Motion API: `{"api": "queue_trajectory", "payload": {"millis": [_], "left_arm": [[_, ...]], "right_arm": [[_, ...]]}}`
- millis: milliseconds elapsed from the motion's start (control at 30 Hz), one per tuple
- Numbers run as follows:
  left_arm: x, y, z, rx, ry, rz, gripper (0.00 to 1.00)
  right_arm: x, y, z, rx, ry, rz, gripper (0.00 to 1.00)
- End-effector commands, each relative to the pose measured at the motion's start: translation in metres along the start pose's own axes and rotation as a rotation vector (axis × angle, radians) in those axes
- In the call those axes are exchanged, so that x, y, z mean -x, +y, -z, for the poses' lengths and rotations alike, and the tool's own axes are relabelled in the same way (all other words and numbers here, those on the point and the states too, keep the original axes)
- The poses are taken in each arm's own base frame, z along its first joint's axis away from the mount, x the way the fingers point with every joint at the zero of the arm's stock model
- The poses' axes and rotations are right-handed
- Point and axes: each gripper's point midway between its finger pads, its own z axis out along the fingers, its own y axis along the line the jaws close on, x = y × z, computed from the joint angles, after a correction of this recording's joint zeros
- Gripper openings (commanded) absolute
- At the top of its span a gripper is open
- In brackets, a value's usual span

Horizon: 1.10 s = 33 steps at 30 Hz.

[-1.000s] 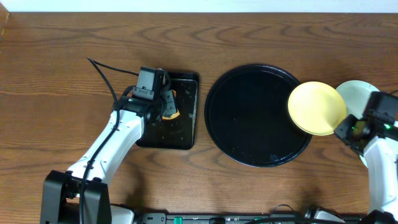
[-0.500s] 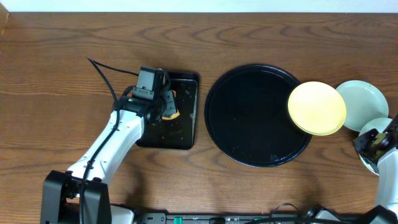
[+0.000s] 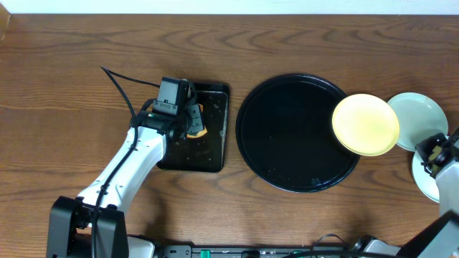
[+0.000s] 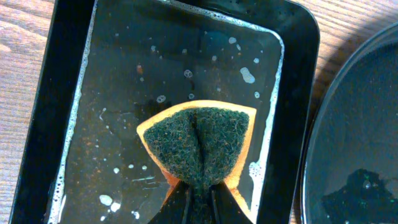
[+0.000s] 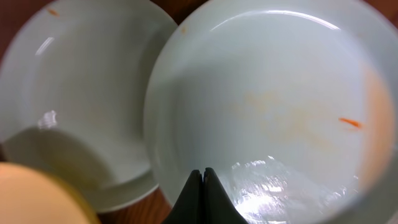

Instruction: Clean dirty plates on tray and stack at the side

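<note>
Sponge point(image 4: 198, 140) in rect. tray point(image 4: 45, 124); yellow plate point(image 3: 365, 124) on round tray point(image 3: 287, 132) edge

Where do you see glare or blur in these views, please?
Right wrist: soft focus, white glare on the nearer mint plate. Left wrist: sharp, sponge fibres crisp, droplets glinting on the rectangular tray. Overhead: evenly lit, sharp, round tray faintly glossy.
</note>
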Motion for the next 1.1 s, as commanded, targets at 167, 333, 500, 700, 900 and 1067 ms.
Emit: {"api": "queue_trajectory", "payload": {"millis": [167, 333, 500, 700, 900, 1067], "left_arm": [[-0.004, 0.005, -0.003, 0.017, 0.01, -0.009, 0.08], [-0.004, 0.005, -0.003, 0.017, 0.01, -0.009, 0.08], [-0.006, 0.004, -0.003, 0.009, 0.021, -0.008, 0.08], [-0.006, 0.004, -0.003, 0.009, 0.021, -0.008, 0.09], [-0.006, 0.004, -0.003, 0.009, 0.022, -0.008, 0.08], [-0.006, 0.004, -0.003, 0.009, 0.021, -0.008, 0.09]], "right_arm": [[-0.005, -0.004, -0.038, -0.024, 0.02, -0.02, 0.01], [0.003, 0.018, -0.049, 0.085, -0.005, -0.021, 0.01], [0.002, 0.025, -0.06, 0.106, -0.009, -0.017, 0.01], [-0.002, 0.048, -0.075, 0.187, -0.014, 0.007, 0.01], [0.012, 0.075, -0.073, 0.272, -0.093, 0.03, 0.01], [0.022, 0.094, -0.066, 0.325, -0.153, 0.049, 0.01]]}}
